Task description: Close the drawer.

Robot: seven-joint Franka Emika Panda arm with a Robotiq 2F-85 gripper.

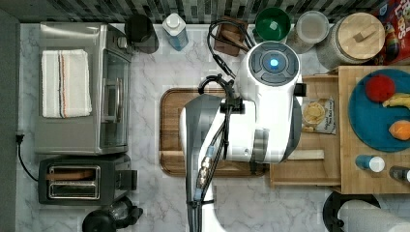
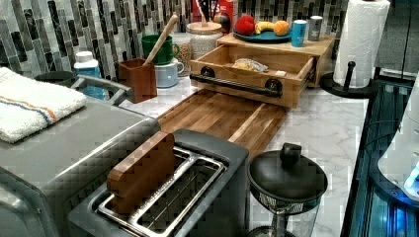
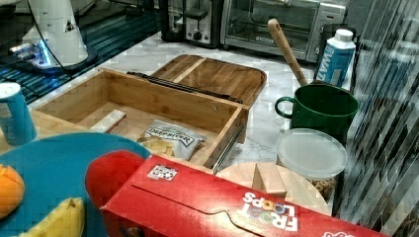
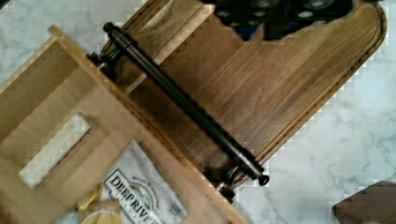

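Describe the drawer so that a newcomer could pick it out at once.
Find the dark brown cutting board on the marble counter. At its far end in the left view, the drawer juts open: a shallow light-wood tray holding a chip bag, the one piece with a long black bar handle.

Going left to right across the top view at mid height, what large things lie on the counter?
Folded white towel with stripes → stainless toaster oven → dark brown rounded-corner cutting board → white robot arm → open light-wood drawer holding a chip bag → round blue plate with fruit.
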